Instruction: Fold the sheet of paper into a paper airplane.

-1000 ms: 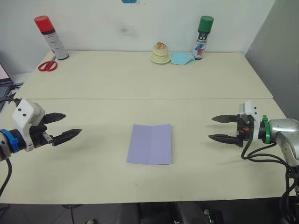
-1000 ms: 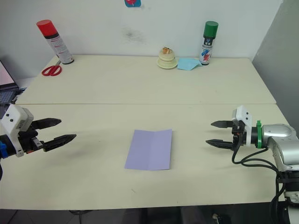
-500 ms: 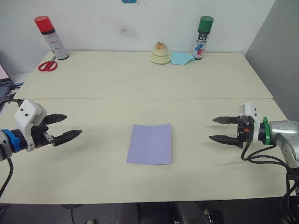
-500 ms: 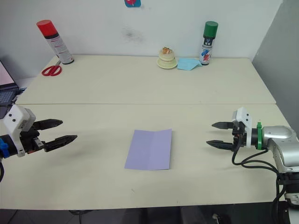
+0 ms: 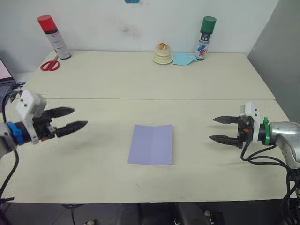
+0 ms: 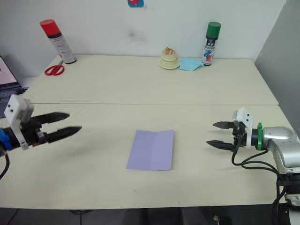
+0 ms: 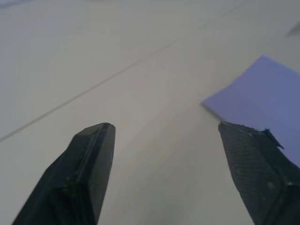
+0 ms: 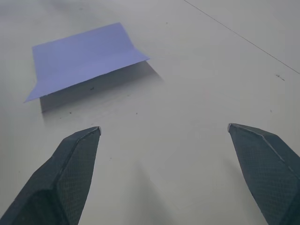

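Nearest, w/ the sheet of paper (image 5: pixel 151 144) as landmark: it lies flat on the cream table (image 5: pixel 140 84), lavender-purple, roughly rectangular, w/ a centre crease running front to back. Edge nearest the right arm looks lifted a bit off the table in the right wrist view, casting a shadow; no folds beyond the crease can be made out.

Left gripper (image 5: pixel 74 119) hangs well to the left of the sheet, apart from it, fingers spread wide and pointing toward the sheet, holding nothing. Left wrist view has a corner of the sheet just past one black fingertip (image 7: pixel 101 131), not touching.

Right gripper (image 5: pixel 216 129) hangs well to the right of the sheet, also clear of it, fingers spread wide and aimed at the sheet, empty. Both grippers sit at about the same depth as the sheet, one each side.

Behind the sheet a seam line crosses the table side to side, approx. between near and far halves.

Far beyond the sheet, along the wall edge:
- far back left: red scissors (image 5: pixel 48 65), w/ a red-capped spray can (image 5: pixel 54 36) just beside them, tilted.
- far back, slightly right: small cream stacked dish (image 5: pixel 162 55) w/ sth on top, too small to tell.
- touching or just beside that dish: light-blue paper (image 5: pixel 183 58).
- right of that blue paper: green-capped spray can (image 5: pixel 205 37), upright.
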